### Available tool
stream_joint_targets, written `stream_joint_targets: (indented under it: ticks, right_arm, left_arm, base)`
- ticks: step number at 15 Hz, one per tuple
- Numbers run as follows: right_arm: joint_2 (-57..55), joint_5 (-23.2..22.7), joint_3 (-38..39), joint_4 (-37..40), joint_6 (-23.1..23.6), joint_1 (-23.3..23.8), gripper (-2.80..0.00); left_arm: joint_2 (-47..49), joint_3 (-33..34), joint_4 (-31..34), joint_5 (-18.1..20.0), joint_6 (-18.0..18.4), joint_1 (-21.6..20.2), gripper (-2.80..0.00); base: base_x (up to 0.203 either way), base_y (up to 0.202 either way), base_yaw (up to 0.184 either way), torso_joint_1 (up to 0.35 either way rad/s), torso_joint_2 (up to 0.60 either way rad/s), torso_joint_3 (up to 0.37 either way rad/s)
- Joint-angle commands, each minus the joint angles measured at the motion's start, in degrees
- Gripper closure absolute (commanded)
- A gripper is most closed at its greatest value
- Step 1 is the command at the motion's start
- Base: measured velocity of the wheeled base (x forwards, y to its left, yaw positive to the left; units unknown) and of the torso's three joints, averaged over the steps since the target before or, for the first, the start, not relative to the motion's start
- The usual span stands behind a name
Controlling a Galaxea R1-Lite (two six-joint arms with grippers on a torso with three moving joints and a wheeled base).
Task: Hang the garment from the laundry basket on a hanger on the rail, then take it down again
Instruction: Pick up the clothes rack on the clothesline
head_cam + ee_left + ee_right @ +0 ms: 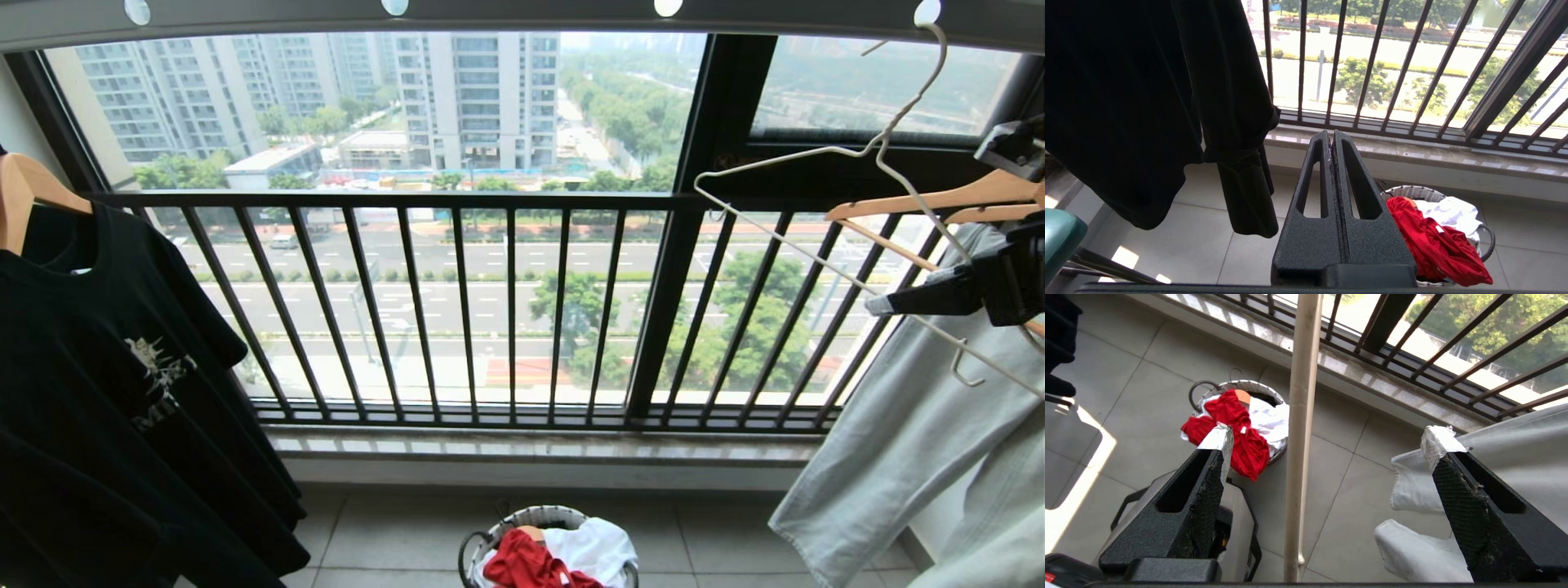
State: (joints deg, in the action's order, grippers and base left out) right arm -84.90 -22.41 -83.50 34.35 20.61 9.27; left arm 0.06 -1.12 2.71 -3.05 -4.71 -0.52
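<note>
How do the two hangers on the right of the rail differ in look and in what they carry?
The off-white hanger is thin rod with a long curved hook; the tan wooden hanger is thicker and flat-armed. The off-white hanger is bare and hangs tilted, one arm running between the open right gripper's fingers; the tan wooden hanger seems to carry the pale garment. Both hang at the right.

Right gripper (1327,441) is raised high at the right edge of the head view, jaws spread wide apart, taped fingertips (1220,437) pointing outward and down. Left gripper (1332,141) sits low, its fingers pressed flat together, holding nothing.
</note>
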Motion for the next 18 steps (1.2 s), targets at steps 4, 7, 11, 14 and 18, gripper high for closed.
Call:
stream_joint_targets:
  ticks: [4, 7, 11, 14, 18]
  right_arm:
    - [0.17, -0.18, 2.47, -1.57, 0.22, 0.31, -2.80]
    - [0.11, -0.10, 2.56, -1.65, 0.39, 0.34, -2.80]
    - [0.17, -0.09, 2.82, -1.65, 0.57, 0.31, 0.00]
    - [0.17, -0.09, 2.91, -1.65, 0.56, 0.40, 0.00]
    - [0.26, -0.09, 3.29, -1.57, 0.57, 0.40, 0.00]
  left_arm:
    - [0.03, -0.02, 0.02, -0.03, -0.04, 0.00, 0.00]
    - [0.03, -0.02, 0.02, -0.03, -0.04, 0.00, 0.00]
    - [0.03, -0.02, 0.02, -0.03, -0.04, -0.09, 0.00]
    - [0.03, -0.02, 0.02, -0.03, -0.04, 0.00, 0.00]
    - [0.03, -0.02, 0.02, -0.03, -0.04, 0.00, 0.00]
  base:
    - [0.000, 0.000, 0.000, 0.000, 0.00, 0.000]
    - [0.000, 0.000, 0.000, 0.000, 0.00, 0.000]
    - [0.000, 0.000, 0.000, 0.000, 0.00, 0.000]
    - [0.000, 0.000, 0.000, 0.000, 0.00, 0.000]
    - [0.000, 0.000, 0.000, 0.000, 0.00, 0.000]
